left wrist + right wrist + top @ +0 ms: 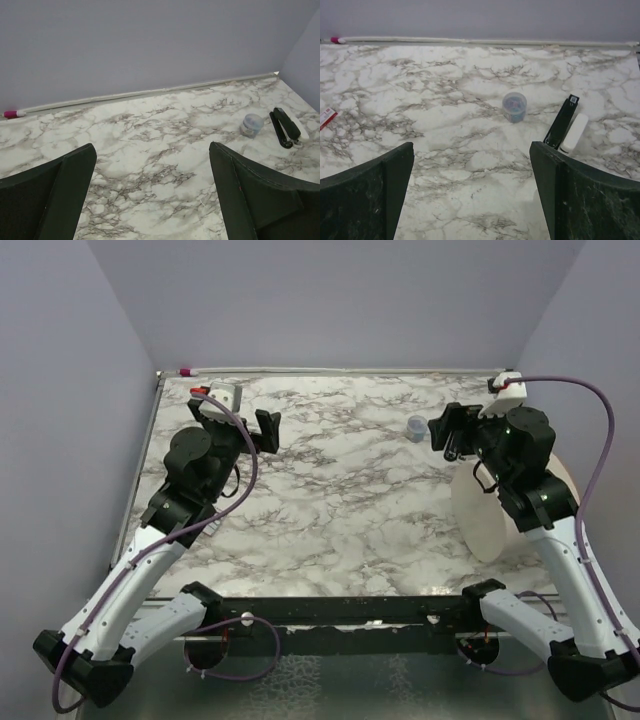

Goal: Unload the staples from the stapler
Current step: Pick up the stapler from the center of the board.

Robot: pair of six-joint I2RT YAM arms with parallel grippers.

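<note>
With left gripper (151,152) and right gripper (471,150) both released and empty, approach the stapler (326,118) from above. Pinch across the long sides, leaving the top free.

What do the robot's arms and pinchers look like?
The left arm and right arm have smooth white shells with chunky black joints. A thin purple cable loops along each one. The left gripper and right gripper are black, each with two flat, wedge-shaped fingers that look very dark up close. I can't read any writing on them.
</note>
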